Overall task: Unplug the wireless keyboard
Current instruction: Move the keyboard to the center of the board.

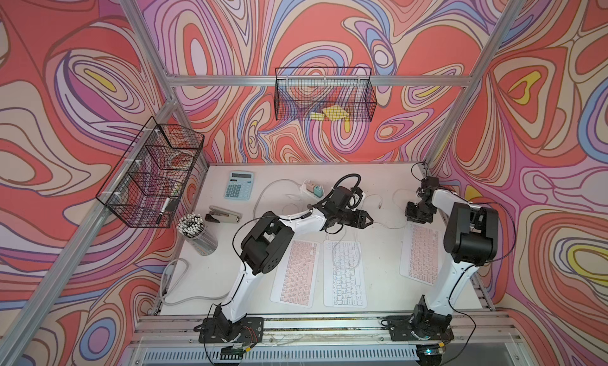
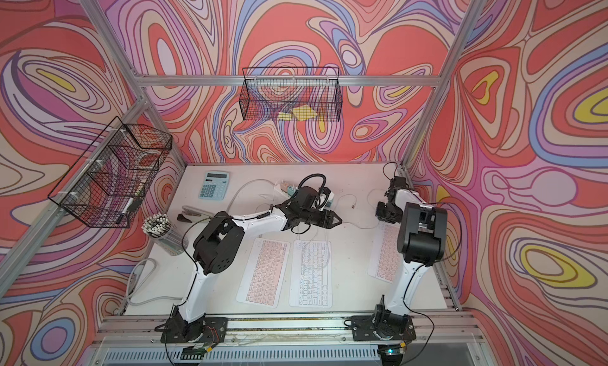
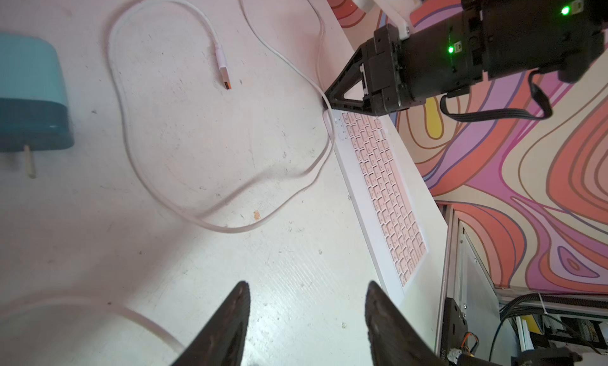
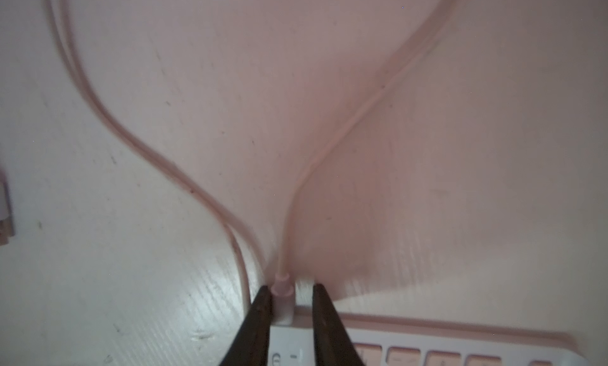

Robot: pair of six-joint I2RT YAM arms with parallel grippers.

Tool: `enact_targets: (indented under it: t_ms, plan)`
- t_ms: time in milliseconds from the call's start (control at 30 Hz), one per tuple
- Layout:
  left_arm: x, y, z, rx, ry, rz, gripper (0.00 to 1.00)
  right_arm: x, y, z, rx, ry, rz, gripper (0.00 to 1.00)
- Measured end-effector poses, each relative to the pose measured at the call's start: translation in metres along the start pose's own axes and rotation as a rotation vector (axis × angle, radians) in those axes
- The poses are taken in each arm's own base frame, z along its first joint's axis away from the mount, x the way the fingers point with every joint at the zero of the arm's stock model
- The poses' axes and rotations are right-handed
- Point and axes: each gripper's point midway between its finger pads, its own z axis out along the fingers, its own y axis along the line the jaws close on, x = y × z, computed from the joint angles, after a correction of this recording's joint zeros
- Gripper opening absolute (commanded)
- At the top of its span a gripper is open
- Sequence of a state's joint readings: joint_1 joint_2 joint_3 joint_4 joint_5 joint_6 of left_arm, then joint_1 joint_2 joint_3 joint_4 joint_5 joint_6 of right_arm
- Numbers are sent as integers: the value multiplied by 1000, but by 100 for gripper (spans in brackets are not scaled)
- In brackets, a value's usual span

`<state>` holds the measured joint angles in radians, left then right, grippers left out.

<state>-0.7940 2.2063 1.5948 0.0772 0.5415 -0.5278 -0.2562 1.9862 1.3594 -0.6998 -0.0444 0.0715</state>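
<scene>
well to the left of the plugged keyboard (image 1: 421,252), two others are laid side by side: a spare pink keyboard (image 1: 296,272) and a white keyboard (image 1: 345,275) with a loop of wire resting on it. neither is judged to belong to this step.

closer in, just left of the plugged keyboard's far corner, the left gripper (image 1: 370,220) is held above the table (image 1: 381,282) with its jaws parted and nothing between them. a light board is likely to be dragged along when its plug is pulled. this free gripper could therefore be lowered onto the plugged keyboard's case to pin it.

the cable (image 3: 230,230) is looped on the table to the left of the plugged keyboard, and its usb end (image 3: 223,68) lies loose. the only joint left to be broken is judged to be at the keyboard itself.

at the far left corner of the plugged keyboard, the plug (image 4: 281,298) is seated in the far edge. the right gripper (image 4: 291,288) is set over it, jaws narrow, a finger on each side. one finger is seen against the plug. whether the other presses it cannot be told, as something white sits in the gap.

the grip should be closed on the plug's hard body, not on the thin wire behind it. the pull should be made straight away from the plugged keyboard's far edge, level and without twist. if the board is seen to slide, the pull should be paused.
</scene>
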Motion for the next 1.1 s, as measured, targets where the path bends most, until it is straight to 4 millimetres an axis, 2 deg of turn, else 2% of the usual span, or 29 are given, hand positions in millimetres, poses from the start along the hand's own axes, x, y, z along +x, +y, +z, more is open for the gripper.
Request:
enact_targets:
  t_ms: [233, 533, 700, 800, 967, 1100]
  plan:
    - [2, 0, 1, 0, 1, 17, 57, 2, -3, 0, 30, 11, -4, 19]
    - [18, 2, 4, 27, 18, 69, 58, 4, 2, 1, 60, 12, -5, 11]
    - [24, -9, 4, 90, 7, 137, 58, 4, 7, 1, 59, 14, 1, 9]
    - [29, -17, 5, 133, 10, 172, 58, 6, 16, 1, 54, 17, -9, 8]
    - [35, -31, 8, 178, 13, 268, 60, 12, 42, 1, 24, 21, -41, 7]
    - [51, -43, 15, 180, 26, 387, 61, 22, 55, 0, -10, 33, -47, 7]
